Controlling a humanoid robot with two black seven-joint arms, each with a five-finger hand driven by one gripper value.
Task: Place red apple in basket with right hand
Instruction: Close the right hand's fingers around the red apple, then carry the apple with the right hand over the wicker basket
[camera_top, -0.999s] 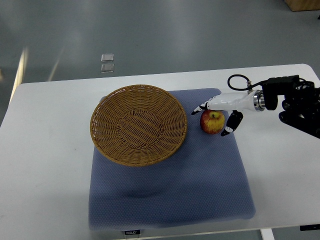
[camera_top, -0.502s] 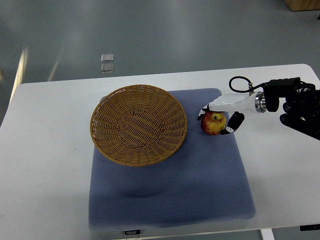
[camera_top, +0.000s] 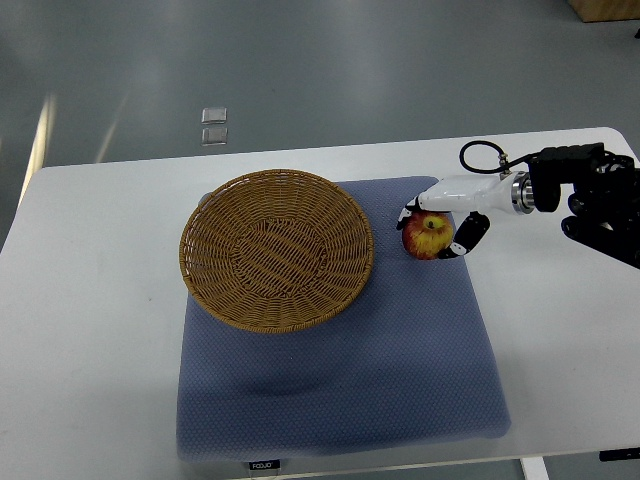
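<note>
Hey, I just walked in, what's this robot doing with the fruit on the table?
The robot's right hand reaches in from the right and has its fingers wrapped around a red apple. The apple sits just to the right of a woven basket, close to its rim but outside it, over a blue mat on the white table. Nothing is in the basket yet. I can't tell whether the apple is lifted off the mat. No left arm shows.

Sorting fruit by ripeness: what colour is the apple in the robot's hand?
Red with a yellow patch near the stem, on the apple held by the right hand; top view.
</note>
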